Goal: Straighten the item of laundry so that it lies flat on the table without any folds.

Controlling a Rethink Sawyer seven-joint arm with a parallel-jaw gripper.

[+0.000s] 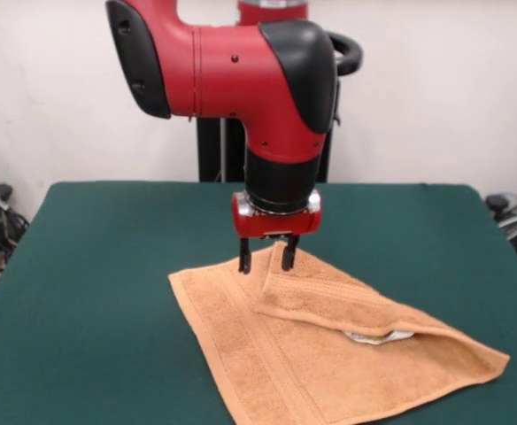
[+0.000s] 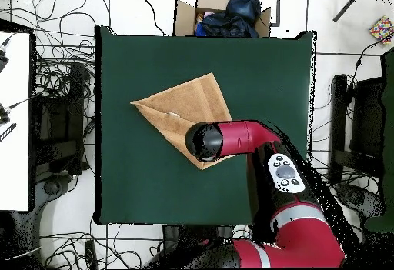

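While one corner flap is folded back over the middle of the washcloth [image 1: 329, 354], the job is only partly done, I judge: the cloth lies on the green worktop [image 1: 90, 292] toward its near side in the front view, but the doubled layer must be drawn out flat. My jaws [image 1: 266, 257] hang apart just above the far corner where the fold begins, gripping nothing. I count one washcloth, one fold across it, one white tag peeking from under the flap.
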